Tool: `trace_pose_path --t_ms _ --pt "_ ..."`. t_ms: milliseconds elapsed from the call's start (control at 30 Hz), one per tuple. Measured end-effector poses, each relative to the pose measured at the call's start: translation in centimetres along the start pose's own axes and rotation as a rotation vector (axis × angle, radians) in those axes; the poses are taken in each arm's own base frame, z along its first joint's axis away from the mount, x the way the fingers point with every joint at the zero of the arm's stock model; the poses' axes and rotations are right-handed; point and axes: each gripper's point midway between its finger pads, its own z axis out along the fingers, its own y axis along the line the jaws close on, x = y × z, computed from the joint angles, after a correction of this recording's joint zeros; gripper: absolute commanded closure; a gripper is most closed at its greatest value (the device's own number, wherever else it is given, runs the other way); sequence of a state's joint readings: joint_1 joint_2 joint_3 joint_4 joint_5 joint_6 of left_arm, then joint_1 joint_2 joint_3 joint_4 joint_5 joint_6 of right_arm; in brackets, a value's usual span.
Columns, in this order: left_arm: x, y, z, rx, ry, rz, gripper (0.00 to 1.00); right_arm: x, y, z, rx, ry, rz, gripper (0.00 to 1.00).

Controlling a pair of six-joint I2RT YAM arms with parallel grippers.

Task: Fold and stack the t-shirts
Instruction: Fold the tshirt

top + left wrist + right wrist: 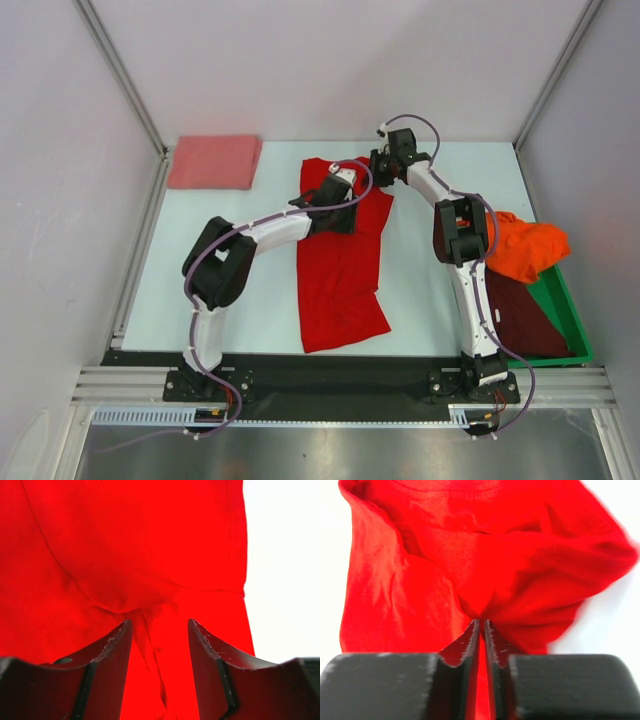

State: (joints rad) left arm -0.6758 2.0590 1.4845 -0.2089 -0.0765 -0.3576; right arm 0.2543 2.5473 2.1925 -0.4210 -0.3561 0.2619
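Note:
The bright red t-shirt [340, 275] lies lengthwise in the middle of the table, its far end bunched up. My left gripper [347, 217] is open just above the shirt's upper part; in the left wrist view [159, 622] red cloth [125, 555] fills the space under the parted jaws. My right gripper [374, 168] is at the shirt's far end, shut on a pinch of red cloth [485, 550], as the right wrist view [481, 622] shows. A folded salmon-pink t-shirt [214, 161] lies at the back left. The orange t-shirt [525, 247] and dark maroon t-shirt [525, 315] lie in the bin.
A green plastic bin [567, 318] stands at the right edge of the table. White walls with metal frame posts [120, 75] enclose the table on the left, back and right. A black base rail [330, 375] runs along the near edge.

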Motion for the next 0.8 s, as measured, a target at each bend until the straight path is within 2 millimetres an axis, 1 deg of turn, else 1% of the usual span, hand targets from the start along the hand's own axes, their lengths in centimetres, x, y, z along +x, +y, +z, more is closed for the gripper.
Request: trace_pose_path --t_ms 67,100,167,267,300,467,600,800 --pt "-0.4 -0.1 -0.3 0.003 -0.009 -0.001 0.46 -0.2 0.3 0.0 -0.008 -0.006 0.007 0.91" --pt "-0.5 -0.2 -0.4 0.005 -0.012 -0.001 0.46 -0.3 0.4 0.0 -0.01 -0.008 0.011 0.94" --pt "-0.8 -0.3 -0.7 0.009 -0.022 -0.003 0.46 -0.5 0.5 0.0 -0.01 -0.015 0.017 0.94" --pt "-0.8 -0.2 -1.1 0.01 -0.024 -0.003 0.46 -0.7 0.2 0.0 0.004 -0.023 0.017 0.96" --pt "-0.7 -0.2 -1.2 0.01 -0.023 -0.003 0.46 -0.7 0.1 0.0 0.009 -0.024 0.017 1.0" --pt "-0.2 0.0 -1.2 0.005 -0.012 -0.009 0.46 -0.8 0.0 0.0 0.007 -0.026 0.015 1.0" --pt "0.3 0.2 -1.3 0.003 -0.003 -0.009 0.46 -1.1 0.6 0.0 -0.022 -0.036 0.006 1.0" --pt "-0.4 0.2 -1.8 0.005 -0.02 -0.015 0.46 -1.2 1.8 0.2 -0.056 -0.042 -0.008 1.0"
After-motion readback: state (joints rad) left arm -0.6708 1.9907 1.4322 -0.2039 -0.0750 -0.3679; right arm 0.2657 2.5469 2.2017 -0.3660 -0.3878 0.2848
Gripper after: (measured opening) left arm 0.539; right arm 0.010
